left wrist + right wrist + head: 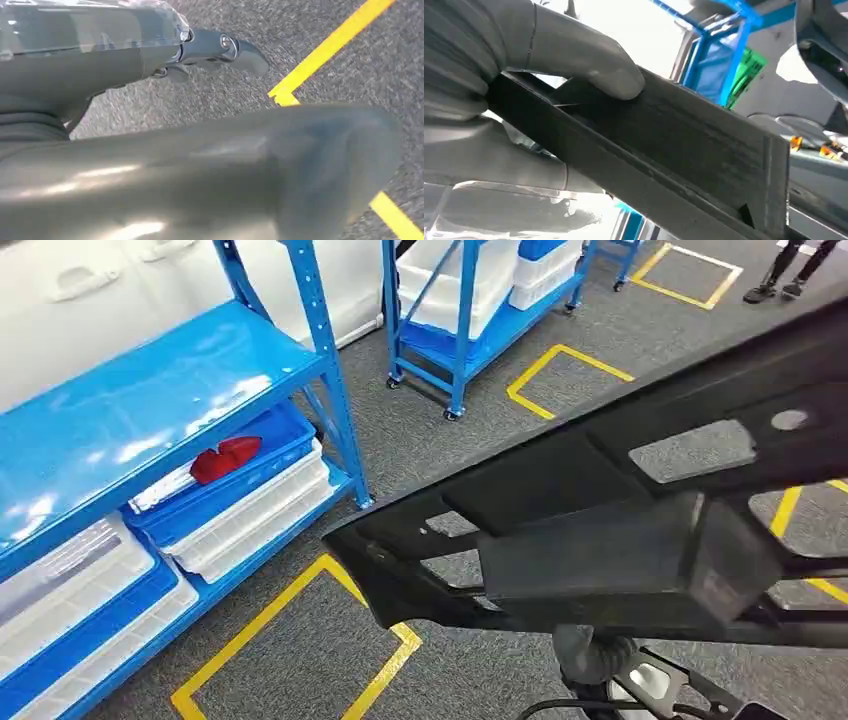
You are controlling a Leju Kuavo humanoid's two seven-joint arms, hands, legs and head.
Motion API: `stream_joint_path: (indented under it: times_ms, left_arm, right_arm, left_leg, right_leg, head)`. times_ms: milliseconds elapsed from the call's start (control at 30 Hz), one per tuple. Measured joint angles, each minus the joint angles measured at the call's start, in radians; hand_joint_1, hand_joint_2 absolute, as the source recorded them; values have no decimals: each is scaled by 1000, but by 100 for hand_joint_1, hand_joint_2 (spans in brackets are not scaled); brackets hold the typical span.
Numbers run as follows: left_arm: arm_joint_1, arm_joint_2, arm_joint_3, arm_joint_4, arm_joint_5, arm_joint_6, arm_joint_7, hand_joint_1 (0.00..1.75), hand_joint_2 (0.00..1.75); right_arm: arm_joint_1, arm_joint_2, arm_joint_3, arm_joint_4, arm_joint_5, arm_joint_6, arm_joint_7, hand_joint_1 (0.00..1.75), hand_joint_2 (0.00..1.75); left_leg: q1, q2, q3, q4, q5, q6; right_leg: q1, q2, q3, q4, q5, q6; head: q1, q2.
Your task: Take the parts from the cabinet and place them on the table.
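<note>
- The large black plastic part (620,540), a long moulded panel with cut-out openings, spans the head view from low centre to the upper right, raised above the grey carpet floor (440,450) with its yellow tape squares (300,640).
- A blue metal shelving rack (150,400) stands at the left, its top shelf bare and glossy; lower shelves carry blue and white plastic bins (240,510), one holding a red object (225,458).
- A second blue wheeled rack (470,320) stands farther back with white bins.
- The right hand (499,100) grasps the black part from below.
- The left hand (215,50) hangs over the carpet, fingers extended, holding nothing.
- A person's feet (780,285) stand at the far right.
</note>
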Motion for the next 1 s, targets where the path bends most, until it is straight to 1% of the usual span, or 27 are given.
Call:
stream_joint_path:
  times_ms: [33, 67, 100, 133, 167, 200, 233, 300, 333, 367, 400, 433, 467, 533, 567, 600, 633, 667, 700, 733, 767, 833, 867, 900, 933, 967, 1000]
  left_arm:
    - [3, 0, 0, 0, -3, 0, 4, 0, 0]
    - [6, -2, -1, 0, -8, 1, 8, 0, 0]
    - [6, -5, -1, 0, -12, 4, 14, 0, 0]
    - [6, -6, -2, 0, -18, 7, 17, 0, 0]
    - [5, -8, -4, 0, -23, 8, 22, 0, 0]
    - [6, -9, -6, 0, -28, 9, 26, 0, 0]
    - [6, -10, -10, 0, -32, 9, 30, 0, 0]
    - [5, -12, -11, 0, -31, 10, 34, 0, 0]
    - [4, -13, -11, 0, -31, 10, 34, 0, 0]
    - [1, -14, -12, 0, -31, 10, 34, 0, 0]
    - [-2, -21, -14, 0, -31, 10, 34, 0, 0]
    - [-3, -21, -16, 0, -30, 11, 34, 0, 0]
    - [-1, -22, -17, 0, -29, 11, 33, 0, 0]
    - [7, -23, -17, 0, -24, 10, 29, 0, 0]
    - [8, -24, -17, 0, -18, 9, 24, 0, 0]
    - [6, -25, -16, 0, -15, 8, 19, 0, 0]
    - [4, -27, -16, 0, -13, 8, 13, 0, 0]
    - [2, -31, -16, 0, -10, 8, 10, 0, 0]
    - [1, -31, -16, 0, -9, 10, 9, 0, 0]
    - [1, -32, -16, 0, -7, 12, 8, 0, 0]
    - [1, -33, -16, 0, -6, 15, 7, 0, 0]
    - [1, -33, -16, 0, 2, 23, 5, 0, 0]
    - [-1, -33, -15, 0, 3, 27, 2, 0, 0]
    - [-2, -33, -14, 0, 3, 29, 0, 0, 0]
    - [-3, -32, -14, 0, 3, 30, -5, 0, 0]
    - [-1, -33, -13, 0, 4, 31, -5, 0, 0]
    - [1, -33, -9, 0, 6, 33, -6, 0, 0]
  right_arm:
    - [7, -1, 0, 0, 0, 0, 0, 175, 175]
    - [15, -2, 0, 0, -1, 0, 0, 175, 175]
    - [22, -3, -1, -1, 1, 0, 0, 175, 175]
    - [27, -3, -1, -4, 6, -2, 0, 175, 175]
    - [29, -3, -1, -8, 10, -5, 0, 175, 175]
    - [31, -3, -1, -12, 11, -11, 0, 175, 175]
    - [31, -3, -1, -13, 11, -18, 0, 175, 175]
    - [34, -6, -1, -13, 5, -25, 0, 175, 175]
    - [36, -9, -1, -13, 4, -28, 0, 175, 175]
    - [38, -12, -1, -13, 2, -32, 0, 175, 175]
    - [42, -14, -2, -13, -1, -33, 0, 175, 175]
    - [42, -16, -2, -14, -6, -32, 0, 175, 175]
    - [41, -17, -1, -14, -11, -32, 0, 175, 175]
    - [42, -18, -1, -12, -19, -29, 0, 175, 175]
    - [42, -18, -1, -11, -25, -25, 0, 175, 175]
    - [42, -18, -1, -9, -31, -19, 0, 175, 175]
    - [40, -18, 0, -7, -37, -13, 0, 175, 175]
    - [37, -18, 1, -6, -40, -11, 0, 175, 175]
    - [31, -18, 3, -4, -45, -8, 0, 175, 175]
    - [21, -18, 5, -2, -48, -5, 0, 175, 175]
    - [14, -18, 6, 1, -50, 0, 0, 175, 175]
    - [6, -18, 6, 5, -64, 11, 0, 175, 175]
    - [4, -18, 6, 8, -70, 19, 0, 175, 175]
    - [2, -17, 6, 10, -74, 25, 0, 175, 175]
    - [-8, -16, 6, 12, -81, 32, 0, 175, 175]
    - [-16, -12, 6, 16, -84, 40, 0, 175, 175]
    - [-19, -9, 5, 19, -86, 47, 0, 175, 175]
  left_leg:
    - [0, -4, -37, 72, -21, -2]
    - [0, -5, -50, 92, -12, -2]
    - [0, -5, -41, 62, 20, -2]
    - [1, -8, -16, -3, 65, -1]
    - [4, -19, 24, -96, 117, 0]
    - [9, -61, 59, -180, 153, 1]
    - [11, -97, 68, -205, 135, 3]
    - [6, -78, 67, -202, 136, 11]
    - [3, -69, 70, -202, 137, 17]
    - [7, -58, 71, -210, 143, 26]
    - [10, -42, 74, -216, 149, 35]
    - [8, -32, 74, -219, 150, 40]
    - [4, -19, 73, -219, 150, 45]
    - [-1, 9, 72, -219, 148, 47]
    - [-2, 24, 71, -218, 148, 48]
    - [-3, 37, 71, -218, 147, 47]
    - [-3, 48, 72, -218, 145, 45]
    - [-3, 58, 75, -218, 143, 43]
    - [-4, 67, 80, -218, 141, 39]
    - [-8, 76, 82, -217, 137, 34]
    - [-12, 84, 83, -215, 134, 28]
    - [-11, 104, 88, -217, 132, 19]
    - [-12, 118, 93, -219, 130, 13]
    - [-5, 92, 91, -212, 120, 4]
    - [-3, 39, 84, -187, 101, 1]
    - [-2, 11, 57, -130, 66, 1]
    - [-1, 2, 17, -48, 26, 0]
  right_leg:
    - [1, 16, 0, 1, 0, 0]
    - [1, 30, 0, 2, 0, 0]
    - [0, 45, 1, 4, 0, 0]
    - [-1, 59, 1, 7, -1, 2]
    - [-2, 74, 2, 11, -3, 5]
    - [-3, 86, -1, 17, -6, 9]
    - [4, 97, -8, 26, -8, 17]
    - [-4, 119, -16, 24, -2, 28]
    - [-5, 130, -18, 21, 2, 36]
    - [-5, 142, -21, 20, 3, 45]
    - [-7, 116, -22, 32, -5, 46]
    - [0, 51, -43, 74, -38, 50]
    - [-1, 23, -77, 145, -78, 54]
    - [-7, 2, -151, 298, -142, 60]
    - [-9, -1, -170, 337, -146, 61]
    - [-10, -4, -162, 324, -129, 62]
    - [-11, -9, -129, 264, -93, 61]
    - [-11, -23, -78, 172, -51, 58]
    - [-7, -61, -22, 75, -17, 51]
    - [3, -122, 1, 23, -30, 42]
    - [9, -107, 0, 22, -23, 31]
    - [13, -82, -6, 25, -25, 26]
    - [13, -66, -4, 19, -22, 19]
    - [1, -57, 3, 10, -15, 10]
    - [2, -45, 4, 7, -14, 7]
    - [1, -34, 3, 7, -12, 0]
    - [2, -20, 2, 7, -11, -2]
  head:
    - [0, 0]
    - [0, 0]
    - [0, 0]
    - [0, 0]
    - [0, 0]
    - [0, 0]
    - [0, 0]
    - [0, 0]
    - [0, 0]
    - [0, 0]
    - [0, 0]
    - [0, 0]
    - [0, 0]
    - [0, 0]
    - [0, 0]
    - [0, 0]
    - [0, 0]
    - [0, 0]
    - [0, 0]
    - [0, 0]
    - [0, 0]
    - [0, 0]
    - [0, 0]
    - [0, 0]
    - [0, 0]
    - [0, 0]
    - [0, 0]
